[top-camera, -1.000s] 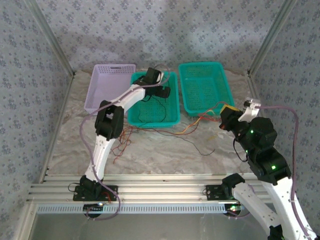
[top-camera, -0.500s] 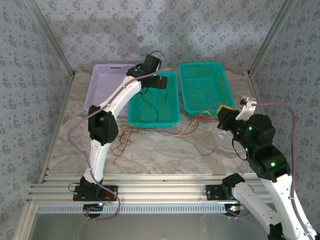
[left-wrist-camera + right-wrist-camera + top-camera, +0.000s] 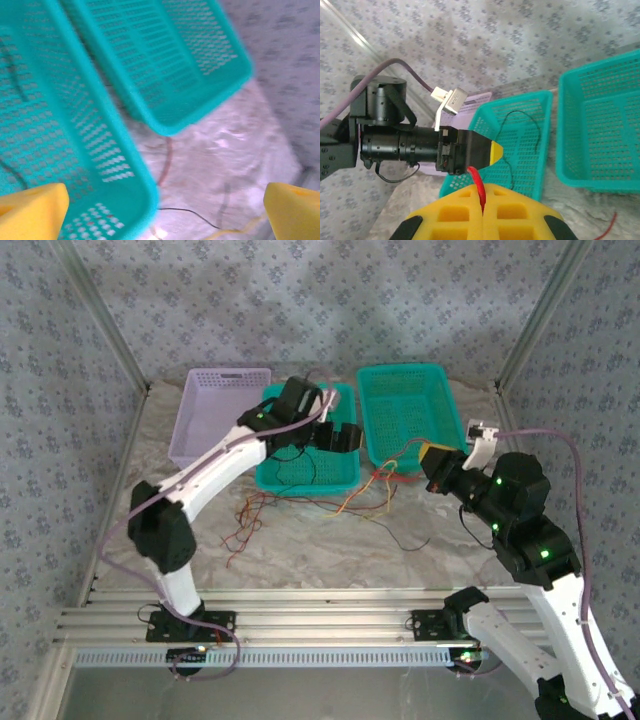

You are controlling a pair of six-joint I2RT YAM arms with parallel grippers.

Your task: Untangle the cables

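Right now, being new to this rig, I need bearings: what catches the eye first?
Two teal baskets stand mid-table, a tangle of thin wires sprawled on the table before them. The right gripper pinches a red wire; the left gripper hangs open over the left teal basket.

No lettering, label, brand, number or sign can be read on anything here.
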